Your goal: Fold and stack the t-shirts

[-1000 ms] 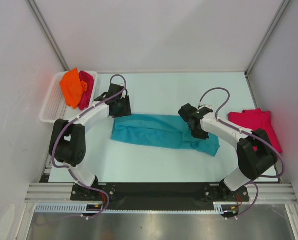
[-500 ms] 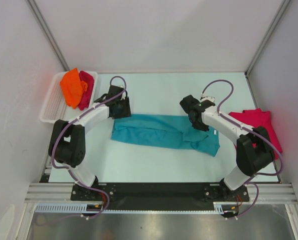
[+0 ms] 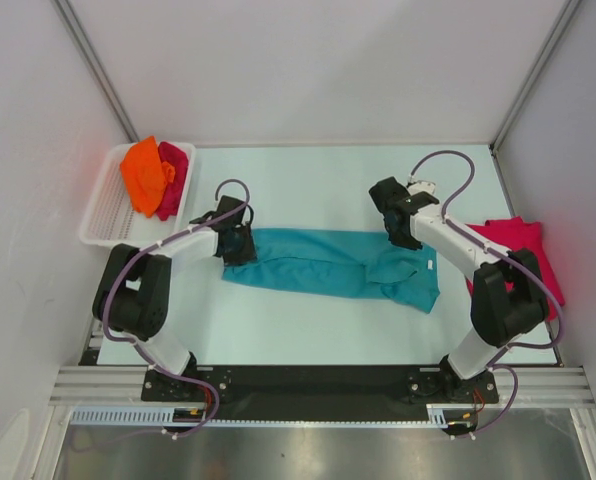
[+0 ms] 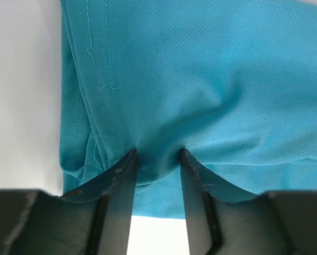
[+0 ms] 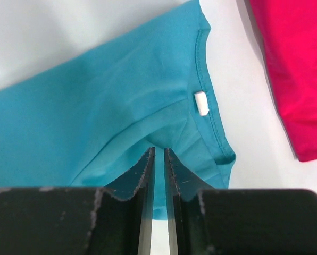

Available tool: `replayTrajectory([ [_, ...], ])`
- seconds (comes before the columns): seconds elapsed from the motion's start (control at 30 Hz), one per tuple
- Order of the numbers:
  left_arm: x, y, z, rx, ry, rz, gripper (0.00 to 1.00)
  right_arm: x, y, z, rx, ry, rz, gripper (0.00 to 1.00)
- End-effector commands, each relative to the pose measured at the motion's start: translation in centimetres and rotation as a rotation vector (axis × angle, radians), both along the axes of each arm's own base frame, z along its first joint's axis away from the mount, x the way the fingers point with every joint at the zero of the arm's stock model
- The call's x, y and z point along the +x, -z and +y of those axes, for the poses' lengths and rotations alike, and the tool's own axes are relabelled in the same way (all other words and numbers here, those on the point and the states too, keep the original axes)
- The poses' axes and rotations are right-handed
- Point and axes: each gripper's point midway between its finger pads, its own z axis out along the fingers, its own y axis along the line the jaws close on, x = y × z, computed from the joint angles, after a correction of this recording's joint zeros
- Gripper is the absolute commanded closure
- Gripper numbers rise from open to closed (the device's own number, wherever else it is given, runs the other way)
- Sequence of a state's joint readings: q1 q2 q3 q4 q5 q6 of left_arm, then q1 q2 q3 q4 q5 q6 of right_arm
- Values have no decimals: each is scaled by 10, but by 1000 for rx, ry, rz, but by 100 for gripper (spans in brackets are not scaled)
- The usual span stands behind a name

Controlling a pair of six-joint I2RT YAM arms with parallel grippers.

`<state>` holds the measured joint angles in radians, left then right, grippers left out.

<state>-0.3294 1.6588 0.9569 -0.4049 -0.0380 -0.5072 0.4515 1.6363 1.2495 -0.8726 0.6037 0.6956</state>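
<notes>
Two end effectors are working on one garment. The teal t-shirt [image 3: 323,265] lies as a long, narrow folded band across the middle of the bench [image 3: 318,185], with its neck end towards my right arm.

1. Left end effector [image 4: 157,153]: it sits at the left end of the band, just inside the stitched hem. The jaws stand part-way open and both tips press down into the cloth. A pucker of teal fabric is gathered between them. I cannot tell whether that pucker is firmly clamped.

2. Right end effector [image 5: 159,150]: it sits at the far edge of the band, near the neck end. The jaws are closed to a thin slit and empty, hovering above the teal fabric. The collar [image 5: 203,53] and its white label [image 5: 201,102] lie just beyond the tips.

3. Other garments: one crimson-pink t-shirt [image 3: 513,245] lies flat at the right edge of the bench, apart from the teal one. The orange t-shirt [image 3: 143,175] and the second crimson-pink t-shirt [image 3: 174,180] sit bunched side by side in the white basket [image 3: 98,218] at the left edge.
</notes>
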Motion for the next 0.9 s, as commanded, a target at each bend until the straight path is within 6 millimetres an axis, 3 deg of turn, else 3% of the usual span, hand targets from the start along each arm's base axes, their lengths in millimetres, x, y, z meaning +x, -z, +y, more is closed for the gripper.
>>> replayTrajectory([
  [0.0,-2,-12,-6,-29,-22,-38,59,18,-6,2,29,-11,-52,83],
  [0.13,-4,-8,-5,-22,-28,-28,66,29,-8,2,44,-6,-63,83],
  [0.27,2,-7,-8,-20,-25,-25,93,36,-8,6,54,-10,-63,83],
  [0.37,8,-8,-4,4,-49,-29,100,35,-7,5,54,-8,-60,83],
  [0.57,5,-9,21,89,-161,9,100,23,3,6,69,-11,-22,83],
  [0.77,-3,-4,50,119,-273,50,100,16,2,11,68,-29,-12,83],
  [0.87,-3,-5,56,119,-284,47,100,14,1,12,70,-36,-12,83],
])
